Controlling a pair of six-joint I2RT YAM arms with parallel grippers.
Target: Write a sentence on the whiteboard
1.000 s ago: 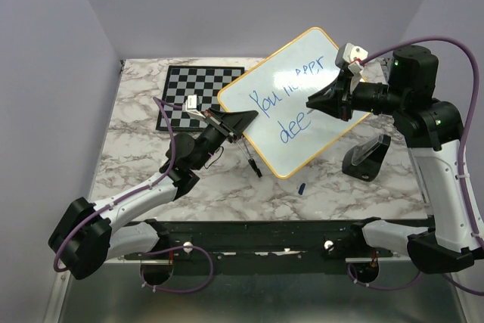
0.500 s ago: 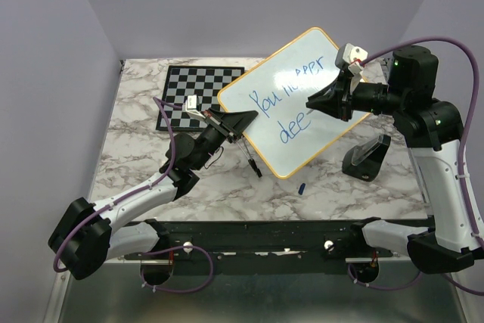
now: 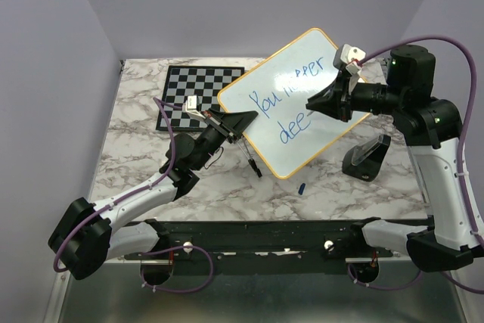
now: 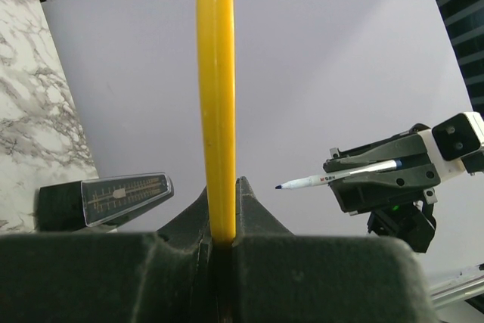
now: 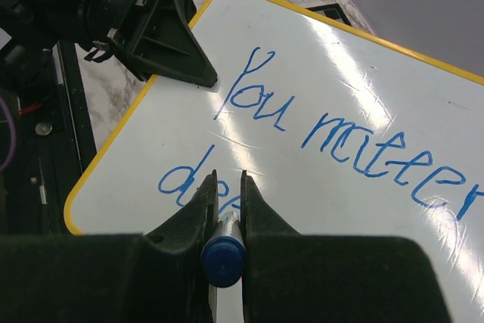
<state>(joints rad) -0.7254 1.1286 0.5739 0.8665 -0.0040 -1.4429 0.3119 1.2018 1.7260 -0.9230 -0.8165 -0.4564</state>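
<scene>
1. Two robot grippers are seen above a grey-veined marble table. A white rectangular whiteboard with a thin yellow-orange frame is held tilted off the table, beside a black-and-white checkered chessboard.
2. The left gripper is clamped on the whiteboard's frame edge.
3. The right gripper is closed around a white marker with a blue end. The marker is pointed at the board face; contact cannot be told.
4. The sentence in blue handwriting is read roughly as "You matter" above "dee".
</scene>
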